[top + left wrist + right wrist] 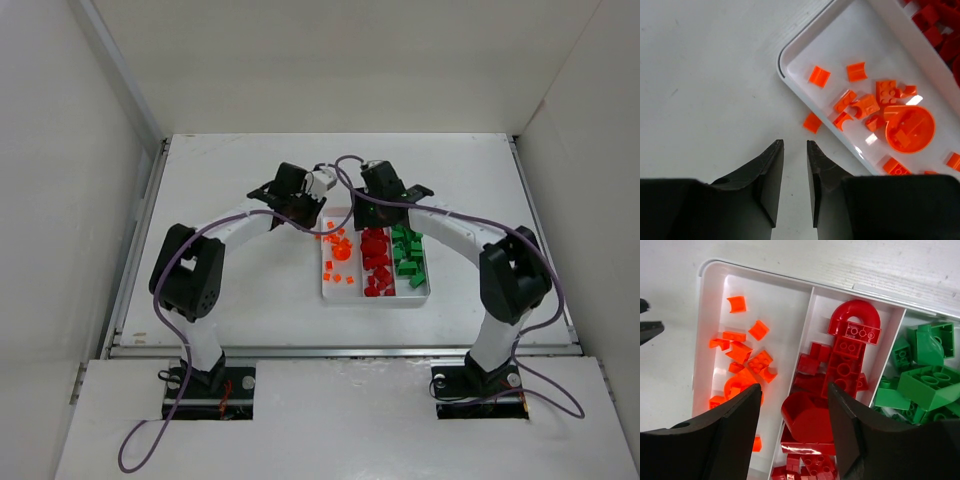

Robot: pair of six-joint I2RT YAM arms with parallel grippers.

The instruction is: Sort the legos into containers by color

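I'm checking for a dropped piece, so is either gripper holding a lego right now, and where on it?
Nothing is held. The left gripper is nearly closed with only bare table between its fingers; the right gripper hangs open above the tray.

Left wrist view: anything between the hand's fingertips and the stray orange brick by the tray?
Nothing. Only bare white tabletop separates the left hand from the orange brick, which lies just outside the tray.

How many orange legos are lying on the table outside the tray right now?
1. A single orange lego lies on the table against the tray's outer wall, beside the orange compartment. The arms may hide others in the overhead view.
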